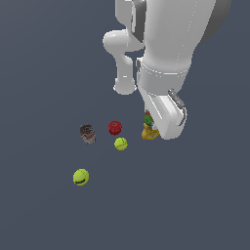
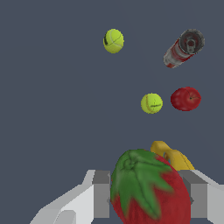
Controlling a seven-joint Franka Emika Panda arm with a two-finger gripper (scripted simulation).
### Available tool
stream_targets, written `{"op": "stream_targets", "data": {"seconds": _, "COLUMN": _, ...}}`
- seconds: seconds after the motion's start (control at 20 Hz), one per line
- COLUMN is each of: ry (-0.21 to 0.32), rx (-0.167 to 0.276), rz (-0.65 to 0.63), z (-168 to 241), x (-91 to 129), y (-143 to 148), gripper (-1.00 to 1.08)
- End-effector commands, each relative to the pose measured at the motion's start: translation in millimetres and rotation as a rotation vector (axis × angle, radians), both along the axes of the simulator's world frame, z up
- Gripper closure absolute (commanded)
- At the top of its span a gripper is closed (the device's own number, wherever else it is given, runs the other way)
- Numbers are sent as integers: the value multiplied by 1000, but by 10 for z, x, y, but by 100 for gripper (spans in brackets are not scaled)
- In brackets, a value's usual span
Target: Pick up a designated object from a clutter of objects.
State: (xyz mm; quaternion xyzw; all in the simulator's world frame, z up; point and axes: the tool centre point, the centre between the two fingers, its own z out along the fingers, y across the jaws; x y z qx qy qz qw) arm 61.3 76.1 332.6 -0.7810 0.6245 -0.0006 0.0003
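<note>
Flat slate-grey floor (image 1: pixel 44 73) runs bare to every edge of the exterior view, with wide open ground all around the small cluster near the middle. Taking the red apple (image 1: pixel 114 128) as the clock's centre: the can (image 1: pixel 88 134) lies at 9 o'clock, one tennis ball (image 1: pixel 120 143) sits close at 5 o'clock, and the second ball (image 1: pixel 81 177) is well apart at 7 o'clock. At 3 o'clock the arm (image 1: pixel 166 53) hides most of the strawberry (image 1: pixel 148 118) and the yellow object (image 1: pixel 150 132) under it. Only the wrist view shows the grasp: the gripper (image 2: pixel 151 199) has a grey finger (image 2: pixel 101 197) on either side of the strawberry (image 2: pixel 148 188), closed onto it, with the yellow object just behind
</note>
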Motion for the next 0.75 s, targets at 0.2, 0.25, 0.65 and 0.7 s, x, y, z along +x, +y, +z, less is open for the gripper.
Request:
{"op": "stream_targets", "data": {"seconds": 0.2, "ry": 1, "rx": 0, "rz": 1, "z": 483, "x": -2, "y": -33, "gripper": 108}}
{"op": "stream_targets", "data": {"seconds": 0.25, "ry": 1, "rx": 0, "rz": 1, "z": 534, "x": 0, "y": -37, "gripper": 108}}
{"op": "stream_targets", "data": {"seconds": 0.65, "ry": 1, "rx": 0, "rz": 2, "z": 740, "x": 10, "y": -47, "gripper": 108}}
{"op": "stream_targets", "data": {"seconds": 0.7, "ry": 1, "rx": 0, "rz": 2, "z": 743, "x": 11, "y": -48, "gripper": 108}}
